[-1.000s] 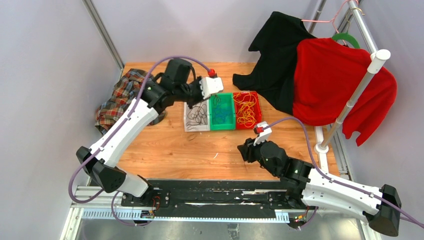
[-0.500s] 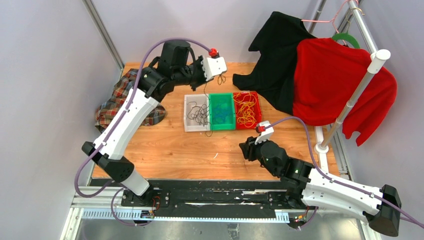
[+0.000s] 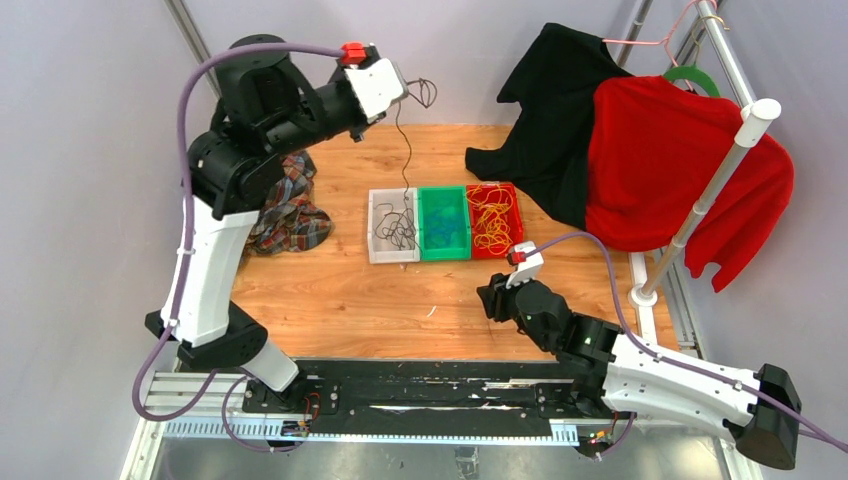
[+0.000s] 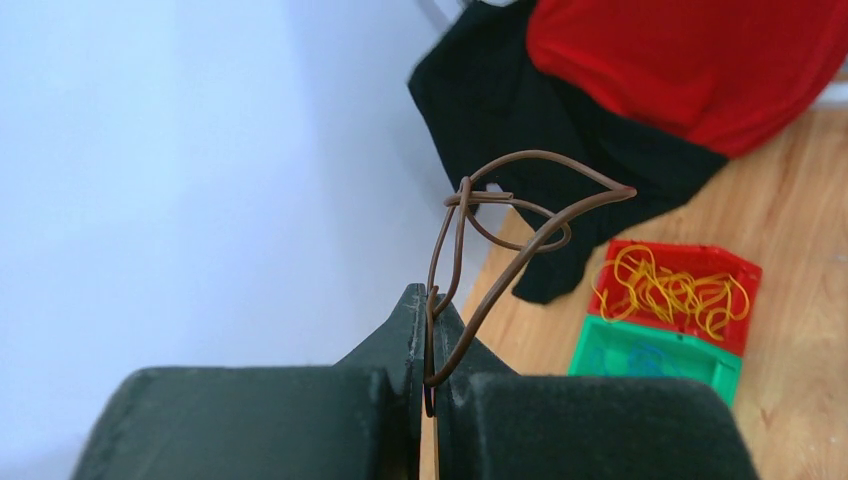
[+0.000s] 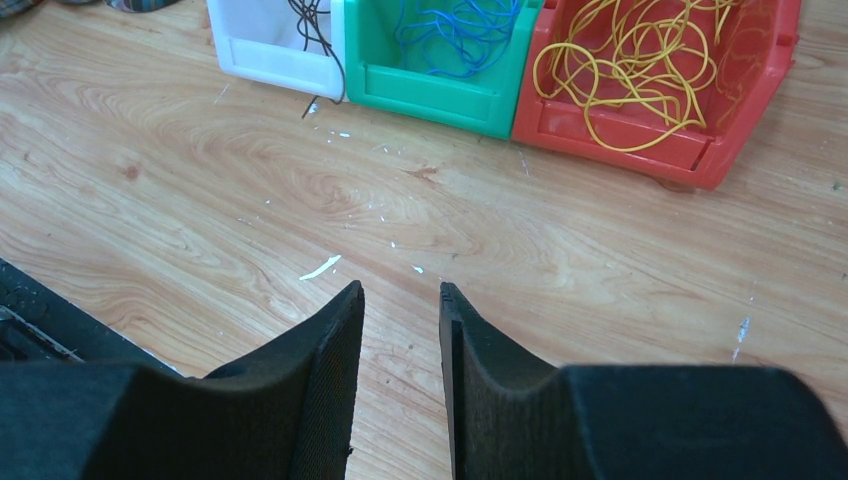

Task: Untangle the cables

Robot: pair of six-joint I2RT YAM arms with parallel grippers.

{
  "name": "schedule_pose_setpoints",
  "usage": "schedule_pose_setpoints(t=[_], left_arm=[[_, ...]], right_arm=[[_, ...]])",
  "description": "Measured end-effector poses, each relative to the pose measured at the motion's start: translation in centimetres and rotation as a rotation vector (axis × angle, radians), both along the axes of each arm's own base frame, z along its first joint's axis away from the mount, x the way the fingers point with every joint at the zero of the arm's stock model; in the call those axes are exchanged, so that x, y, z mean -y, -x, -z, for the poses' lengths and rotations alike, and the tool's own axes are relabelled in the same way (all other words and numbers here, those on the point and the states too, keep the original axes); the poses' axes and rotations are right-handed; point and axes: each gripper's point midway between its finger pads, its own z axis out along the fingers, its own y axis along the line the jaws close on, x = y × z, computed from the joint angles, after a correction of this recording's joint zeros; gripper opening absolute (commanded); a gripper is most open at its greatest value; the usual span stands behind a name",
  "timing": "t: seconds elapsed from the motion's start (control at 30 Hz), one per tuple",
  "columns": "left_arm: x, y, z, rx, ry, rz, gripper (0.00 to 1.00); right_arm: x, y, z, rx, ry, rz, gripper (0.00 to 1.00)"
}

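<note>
My left gripper (image 3: pixel 408 92) is raised high over the back of the table, shut on a dark cable (image 4: pixel 520 215) whose knotted loops stand above the jaws. In the top view that cable (image 3: pixel 403 150) hangs as one strand down to the black cables (image 3: pixel 396 230) in the white bin (image 3: pixel 376 200). Blue cables (image 3: pixel 445 232) lie in the green bin (image 3: pixel 443 193), yellow cables (image 3: pixel 490 222) in the red bin (image 3: pixel 491 188). My right gripper (image 5: pixel 400 295) is slightly open and empty, low over bare wood in front of the bins.
A plaid cloth (image 3: pixel 290 215) lies at the table's left. A black garment (image 3: pixel 545 110) and a red garment (image 3: pixel 670 165) hang on a white rack (image 3: pixel 700 205) at the back right. The three bins also show in the right wrist view, the green bin (image 5: pixel 430 85) in the middle.
My left arm has risen, lifting the dark cable out of the white bin so that it hangs stretched. The right arm has barely moved.
</note>
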Motion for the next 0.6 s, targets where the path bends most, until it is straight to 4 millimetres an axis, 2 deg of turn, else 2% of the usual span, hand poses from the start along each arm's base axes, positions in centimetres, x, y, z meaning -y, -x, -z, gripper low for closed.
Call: schedule_pose_setpoints(t=[0.1, 0.4, 0.5, 0.6], left_arm=[[-0.7, 0.8, -2.2, 0.046, 0.047, -0.010, 0.00], [-1.6, 2.0, -7.0, 0.153, 0.186, -0.019, 0.00], [-1.9, 2.2, -7.1, 0.174, 0.191, -0.027, 0.00], [-1.8, 1.5, -5.7, 0.160, 0.167, -0.040, 0.00]], right_arm=[[-0.2, -0.1, 0.3, -0.007, 0.005, 0.000, 0.34], [-0.8, -0.1, 0.5, -0.012, 0.002, -0.010, 0.34], [-0.9, -0.1, 0.4, -0.011, -0.005, -0.014, 0.34], [-1.0, -0.1, 0.3, -0.010, -0.011, -0.016, 0.34]])
